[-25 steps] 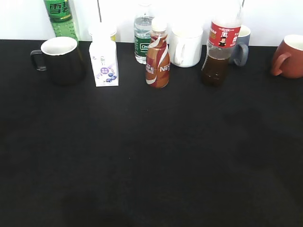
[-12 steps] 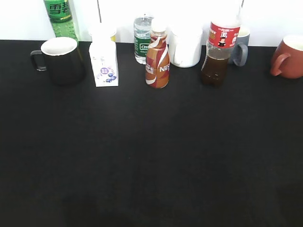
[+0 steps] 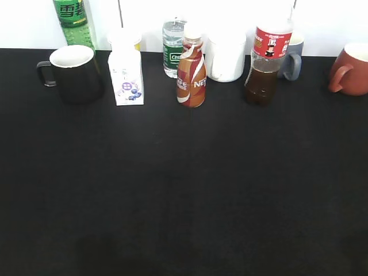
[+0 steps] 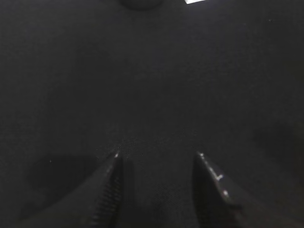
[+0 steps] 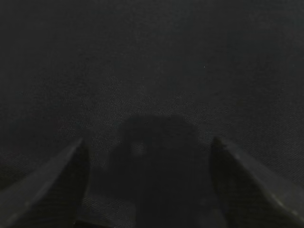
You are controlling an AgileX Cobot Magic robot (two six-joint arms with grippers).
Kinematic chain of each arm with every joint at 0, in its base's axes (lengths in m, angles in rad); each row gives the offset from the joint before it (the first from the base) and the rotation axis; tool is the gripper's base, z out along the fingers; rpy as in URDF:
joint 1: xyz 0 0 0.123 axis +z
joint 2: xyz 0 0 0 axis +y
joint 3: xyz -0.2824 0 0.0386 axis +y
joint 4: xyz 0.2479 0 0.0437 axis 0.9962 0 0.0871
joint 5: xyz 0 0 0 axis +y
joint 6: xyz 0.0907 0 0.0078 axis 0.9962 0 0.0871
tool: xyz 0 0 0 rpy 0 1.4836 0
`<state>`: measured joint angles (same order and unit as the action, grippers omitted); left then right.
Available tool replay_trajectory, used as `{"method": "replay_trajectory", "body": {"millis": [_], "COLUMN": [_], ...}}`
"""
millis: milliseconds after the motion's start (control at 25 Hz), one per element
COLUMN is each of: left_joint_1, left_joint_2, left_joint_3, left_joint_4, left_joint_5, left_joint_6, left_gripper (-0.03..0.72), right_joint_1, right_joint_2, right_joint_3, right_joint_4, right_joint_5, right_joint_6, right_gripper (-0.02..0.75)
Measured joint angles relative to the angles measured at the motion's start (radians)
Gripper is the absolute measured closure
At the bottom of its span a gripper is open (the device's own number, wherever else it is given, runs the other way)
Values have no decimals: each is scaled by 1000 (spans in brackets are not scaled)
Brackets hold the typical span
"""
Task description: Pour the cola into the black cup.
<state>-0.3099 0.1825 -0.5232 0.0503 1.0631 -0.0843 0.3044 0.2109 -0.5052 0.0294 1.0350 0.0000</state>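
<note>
The cola [image 3: 265, 63], a clear bottle of dark liquid with a red label, stands upright at the back right of the black table. The black cup [image 3: 75, 73], glossy with a white inside and its handle to the left, stands at the back left. Neither gripper shows in the exterior view. In the left wrist view my left gripper [image 4: 157, 155] is open and empty over bare black cloth. In the right wrist view my right gripper [image 5: 148, 141] is open and empty over black cloth, with its shadow below.
Along the back stand a green bottle [image 3: 73, 22], a white carton [image 3: 126, 77], a water bottle [image 3: 172, 49], a brown coffee bottle [image 3: 191, 68], a white mug [image 3: 225, 57], a grey mug [image 3: 291, 56] and a red-brown mug [image 3: 351, 70]. The black tablecloth [image 3: 184, 190] fills the front.
The exterior picture has shifted very slightly; the objects stand in the same places. No gripper has entered that view.
</note>
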Motion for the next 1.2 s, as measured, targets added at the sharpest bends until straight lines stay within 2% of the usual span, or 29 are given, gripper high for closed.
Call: {"method": "replay_trajectory", "body": {"millis": [80,120,240,320,520,1200], "left_joint_1": [5,37,189,236,251,251], "left_joint_2": [0,0,-55,-129,-189,-189], "left_joint_3": [0,0,0,0,0,0], "left_joint_4": [0,0,0,0,0,0], "left_joint_5": [0,0,0,0,0,-1], "left_joint_6": [0,0,0,0,0,0], "left_gripper": [326,326,342,372,446,449], "right_joint_1": [-4,-35,-231,-301,-312,-312], "right_joint_2": [-8,-23,-119,-204,-219,-219], "right_joint_3": [0,0,0,0,1,1], "right_joint_4": [1,2,2,2,3,3], "right_joint_5": [0,0,0,1,4,4], "right_joint_6": [0,0,0,0,6,8], "right_gripper": [142,142,142,142,142,143]}}
